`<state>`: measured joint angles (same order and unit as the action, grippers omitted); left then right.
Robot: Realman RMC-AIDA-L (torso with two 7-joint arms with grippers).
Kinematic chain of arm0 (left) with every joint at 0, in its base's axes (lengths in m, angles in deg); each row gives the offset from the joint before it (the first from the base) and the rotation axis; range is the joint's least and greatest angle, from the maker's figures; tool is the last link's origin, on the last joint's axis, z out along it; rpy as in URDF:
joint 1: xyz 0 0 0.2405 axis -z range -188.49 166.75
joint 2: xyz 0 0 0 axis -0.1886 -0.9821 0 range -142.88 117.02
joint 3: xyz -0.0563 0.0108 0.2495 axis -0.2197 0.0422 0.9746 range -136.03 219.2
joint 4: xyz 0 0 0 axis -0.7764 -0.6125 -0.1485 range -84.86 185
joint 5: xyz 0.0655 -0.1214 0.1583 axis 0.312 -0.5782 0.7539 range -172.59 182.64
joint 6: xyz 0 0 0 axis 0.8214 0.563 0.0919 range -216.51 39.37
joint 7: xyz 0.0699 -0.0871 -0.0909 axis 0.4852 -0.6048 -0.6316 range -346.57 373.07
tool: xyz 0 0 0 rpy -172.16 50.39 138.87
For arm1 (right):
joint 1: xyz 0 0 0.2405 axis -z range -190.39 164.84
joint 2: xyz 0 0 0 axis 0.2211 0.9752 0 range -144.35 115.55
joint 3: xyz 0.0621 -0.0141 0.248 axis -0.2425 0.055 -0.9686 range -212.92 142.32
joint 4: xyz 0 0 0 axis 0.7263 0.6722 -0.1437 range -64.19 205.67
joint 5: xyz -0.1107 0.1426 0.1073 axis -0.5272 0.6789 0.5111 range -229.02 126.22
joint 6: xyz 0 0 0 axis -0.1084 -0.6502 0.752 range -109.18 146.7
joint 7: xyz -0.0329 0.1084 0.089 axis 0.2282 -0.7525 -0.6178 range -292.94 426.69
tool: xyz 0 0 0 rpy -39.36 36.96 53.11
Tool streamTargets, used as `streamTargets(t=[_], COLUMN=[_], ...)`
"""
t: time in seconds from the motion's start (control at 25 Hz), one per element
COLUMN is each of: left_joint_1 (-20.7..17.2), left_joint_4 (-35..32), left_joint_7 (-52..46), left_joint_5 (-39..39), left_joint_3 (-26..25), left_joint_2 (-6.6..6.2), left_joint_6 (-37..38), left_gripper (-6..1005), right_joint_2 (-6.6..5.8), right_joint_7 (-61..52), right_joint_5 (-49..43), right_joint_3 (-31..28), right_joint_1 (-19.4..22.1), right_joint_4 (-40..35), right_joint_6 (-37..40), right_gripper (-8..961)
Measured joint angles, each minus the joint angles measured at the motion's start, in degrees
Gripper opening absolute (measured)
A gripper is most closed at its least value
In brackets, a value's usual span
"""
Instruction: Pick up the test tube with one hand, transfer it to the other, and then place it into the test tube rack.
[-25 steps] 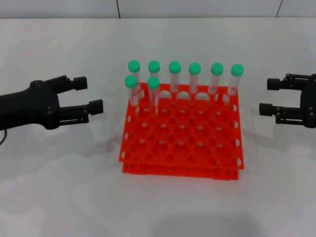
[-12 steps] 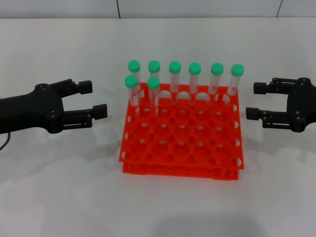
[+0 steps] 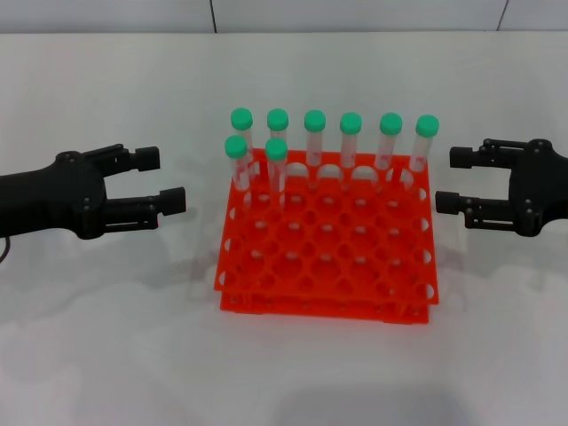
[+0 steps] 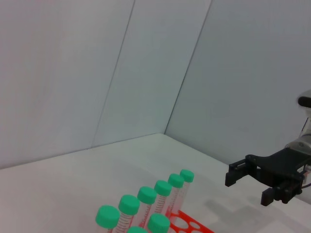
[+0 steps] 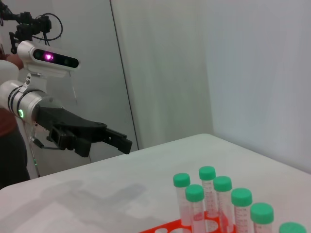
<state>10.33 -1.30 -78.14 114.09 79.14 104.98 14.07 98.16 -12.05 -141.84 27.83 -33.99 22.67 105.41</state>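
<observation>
Right tool [image 3: 453,180] nearer rack [image 3: 327,250], left tool [image 3: 161,180] barely moved, both spread

A smooth white tabletop [image 3: 106,337] fills the scene, carrying soft grey shadows at its near edge. Along the far side runs a pale grey panelled wall [image 3: 355,13], divided by thin dark vertical seams. From the wrist views, the same plain wall panels [image 4: 73,73] rise behind the table, meeting at a corner [image 5: 160,73] beyond the far edge.
</observation>
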Motion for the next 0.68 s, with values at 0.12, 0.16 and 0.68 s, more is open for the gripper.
streamTargets(t=[0.12, 0.16, 0.68], left_joint_1=[0.1, 0.1, -0.4], left_joint_4=[0.1, 0.1, 0.4], left_joint_7=[-0.3, -0.3, -0.3], left_joint_5=[0.0, 0.0, 0.0], left_joint_3=[0.0, -0.1, -0.4], left_joint_2=[-0.05, -0.06, 0.01], left_joint_6=[0.0, 0.0, -0.1], left_gripper=[888, 888, 888], right_joint_2=[0.02, 0.05, 0.64], right_joint_7=[0.0, 0.0, 0.0], right_joint_5=[0.0, 0.0, 0.0], right_joint_3=[0.0, 0.0, 0.0], right_joint_1=[-0.2, -0.2, 0.0], right_joint_4=[0.0, 0.0, 0.0], right_joint_6=[-0.4, -0.5, -1.2], right_gripper=[681, 681, 681])
